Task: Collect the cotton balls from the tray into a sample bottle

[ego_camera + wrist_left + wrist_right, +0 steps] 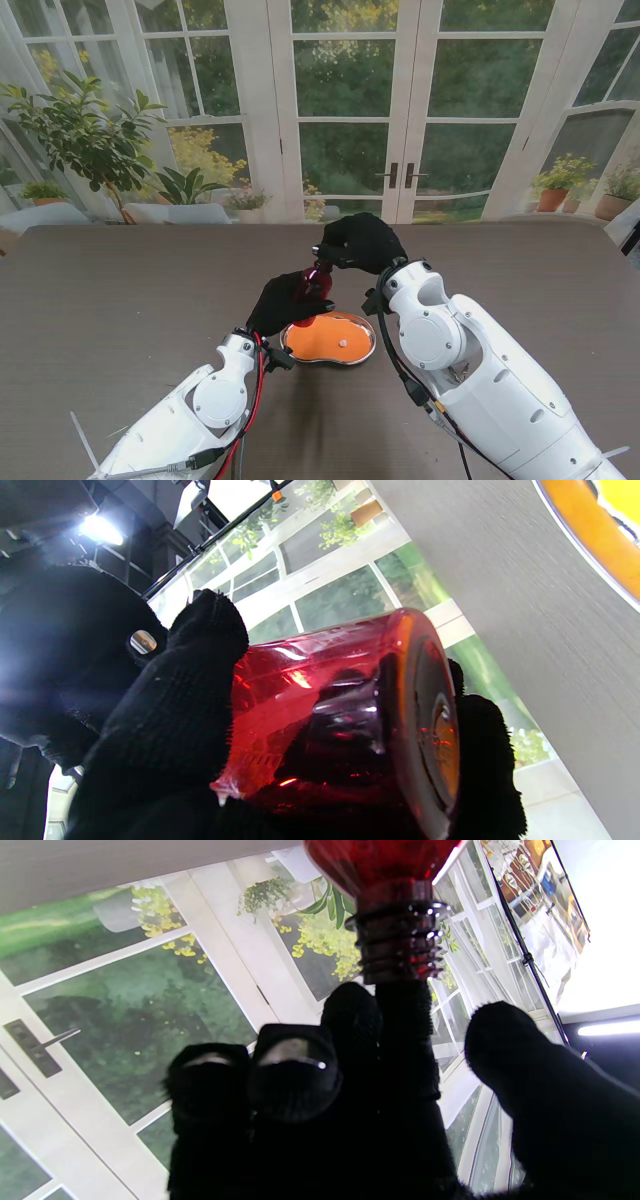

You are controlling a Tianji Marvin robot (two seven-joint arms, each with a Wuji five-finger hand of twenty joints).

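Arms, two of them, rise from the near corners of the stand view, each ending in one black-gloved hand. Nearest to me lies one kidney-shaped tray [366,348] with an orange inside, resting on the brown table [120,300]. I count one small white cotton ball [343,343] in it; others I cannot make out. Just beyond the near-left part of the tray, the left hand [281,303] has its fingers wrapped around one red transparent sample bottle [313,285], lifted off the table and tilted. A little farther, the right hand [362,242] is at the bottle's threaded neck [398,947], fingertips [352,1007] curled together next to it; whether they pinch a cotton ball I cannot tell. Farthest stand the glass doors [400,110] and potted plants.
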